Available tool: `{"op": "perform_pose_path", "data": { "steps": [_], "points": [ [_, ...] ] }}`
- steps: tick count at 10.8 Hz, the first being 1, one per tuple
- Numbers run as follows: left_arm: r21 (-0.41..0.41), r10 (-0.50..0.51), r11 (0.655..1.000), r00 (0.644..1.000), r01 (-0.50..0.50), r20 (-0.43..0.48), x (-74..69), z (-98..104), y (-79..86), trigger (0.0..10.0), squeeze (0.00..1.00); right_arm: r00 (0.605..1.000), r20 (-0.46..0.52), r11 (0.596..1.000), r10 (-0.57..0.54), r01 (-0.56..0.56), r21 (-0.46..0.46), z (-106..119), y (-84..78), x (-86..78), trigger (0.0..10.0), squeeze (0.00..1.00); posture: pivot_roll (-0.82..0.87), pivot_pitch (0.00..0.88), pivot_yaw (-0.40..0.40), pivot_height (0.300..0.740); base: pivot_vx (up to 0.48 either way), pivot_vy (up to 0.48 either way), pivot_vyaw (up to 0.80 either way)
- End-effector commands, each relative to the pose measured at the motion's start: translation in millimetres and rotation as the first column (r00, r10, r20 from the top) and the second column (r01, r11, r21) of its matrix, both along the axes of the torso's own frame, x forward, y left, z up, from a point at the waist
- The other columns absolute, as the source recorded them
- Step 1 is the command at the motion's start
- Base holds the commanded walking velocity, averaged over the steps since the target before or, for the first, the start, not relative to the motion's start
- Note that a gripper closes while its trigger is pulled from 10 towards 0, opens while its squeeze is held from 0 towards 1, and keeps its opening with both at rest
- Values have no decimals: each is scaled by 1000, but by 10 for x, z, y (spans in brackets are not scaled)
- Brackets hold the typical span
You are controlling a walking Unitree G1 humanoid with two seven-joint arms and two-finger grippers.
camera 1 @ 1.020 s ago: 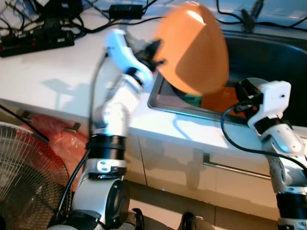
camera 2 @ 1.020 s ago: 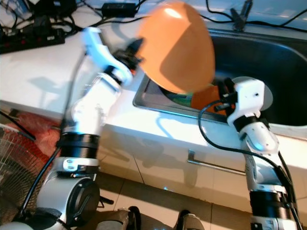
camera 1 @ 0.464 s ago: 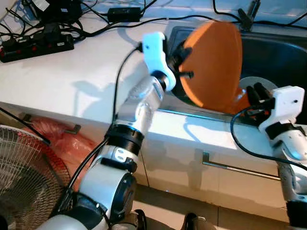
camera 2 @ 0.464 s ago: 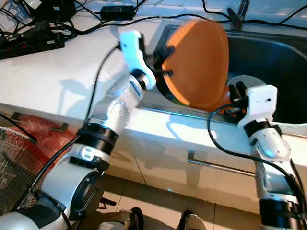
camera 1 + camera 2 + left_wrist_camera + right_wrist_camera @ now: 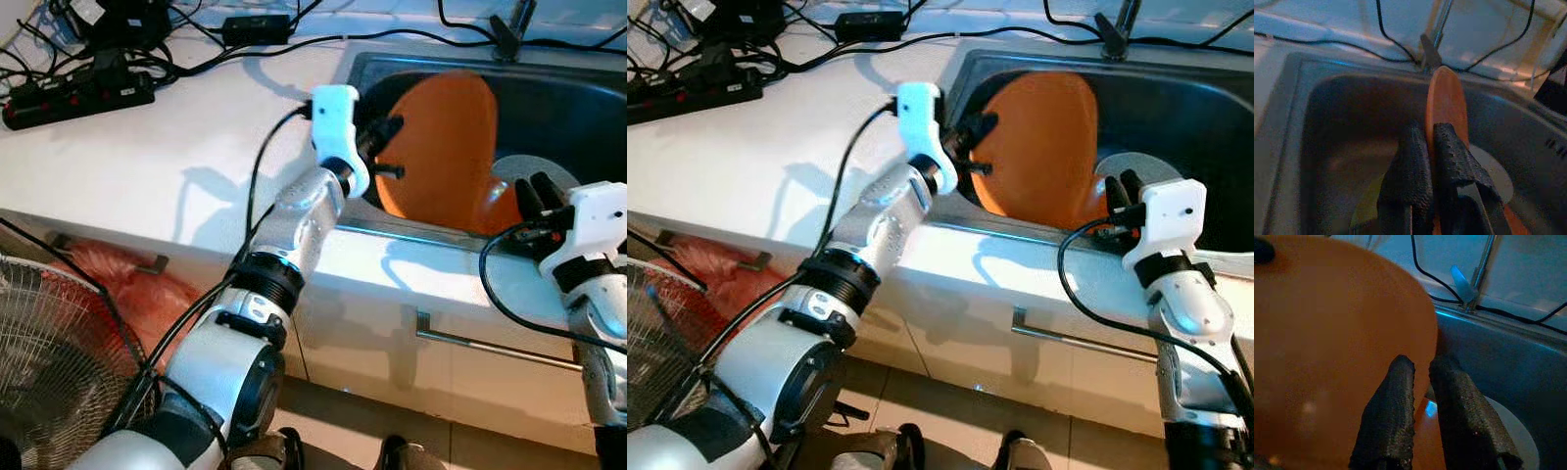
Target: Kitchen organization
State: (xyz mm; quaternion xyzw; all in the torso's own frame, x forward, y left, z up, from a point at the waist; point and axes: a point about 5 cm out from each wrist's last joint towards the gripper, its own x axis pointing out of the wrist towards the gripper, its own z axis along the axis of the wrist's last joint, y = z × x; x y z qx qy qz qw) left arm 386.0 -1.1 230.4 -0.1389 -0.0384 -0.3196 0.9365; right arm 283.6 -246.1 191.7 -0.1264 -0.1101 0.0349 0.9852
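One orange plate [image 5: 441, 147] stands on edge inside the sink [image 5: 578, 108], its flat face turned toward the bench [image 5: 147, 157] and its long axis running nearly upright from the sink floor to above the rim. The left pincer [image 5: 384, 149] reaches over the sink's near-left corner and pinches the plate's rim, one black finger [image 5: 1408, 171] on each side of the thin edge, so the plate lies straight ahead of it. The right pincer [image 5: 537, 196] waits just beside the plate's lower right edge, at the sink's front rim, its fingers [image 5: 1393, 416] nearly together with nothing between them. A pale round disc [image 5: 524, 171] is tilted up in the sink behind it. Setting the plate down probably falls to the left arm, which alone holds it.
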Motion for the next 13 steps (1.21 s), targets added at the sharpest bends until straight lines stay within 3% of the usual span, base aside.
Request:
{"op": "perform_pose_path", "data": {
  "steps": [1, 2, 5, 6, 8, 10, 12, 13],
  "points": [
    [-39, -141, 989, 989, 143, 42, -213, 161, -535, 10000, 0, 999, -27, 1000, -24, 24, 10, -52, -37, -39, 10000, 0, -135, 176, 132, 740, 0, 0, 0],
    [-44, -141, 989, 990, 142, 27, -217, 121, -548, 10000, 1000, 999, -31, 1000, -26, 27, 10, -60, -37, -51, 10000, 0, -139, 179, 135, 740, 0, 0, 0],
    [-21, -140, 990, 989, 141, 37, -199, 117, -537, 10000, 1000, 999, -38, 999, -27, 28, 18, -76, -17, -55, 10000, 0, -137, 183, 137, 740, 0, 0, 0],
    [4, -130, 991, 990, 130, 52, -189, 116, -518, 10000, 0, 999, -38, 999, -23, 24, 24, -80, -2, -47, 10000, 0, -137, 183, 137, 740, 0, 0, 0],
    [70, -65, 996, 991, 57, 120, -133, 136, -381, 10000, 0, 999, -26, 999, -23, 24, 35, -69, 45, -26, 10000, 0, -122, 183, 139, 740, 0, 0, 0],
    [124, 77, 985, 947, -121, 311, -71, 275, -87, 10000, 0, 999, 11, 997, -47, 46, 67, -23, 81, 30, 10000, 0, -102, 178, 134, 740, 0, 0, 0],
    [134, 171, 962, 908, -238, 384, -43, 266, 306, 10000, 0, 998, 27, 994, -50, 47, 102, -17, 137, 91, 10000, 0, -77, 168, 128, 740, 0, 0, 0],
    [140, 239, 940, 895, -310, 377, -28, 205, 506, 10000, 0, 996, 43, 987, -75, 69, 143, 4, 132, 124, 10000, 0, -69, 162, 124, 740, 0, 0, 0]
  ]
}}
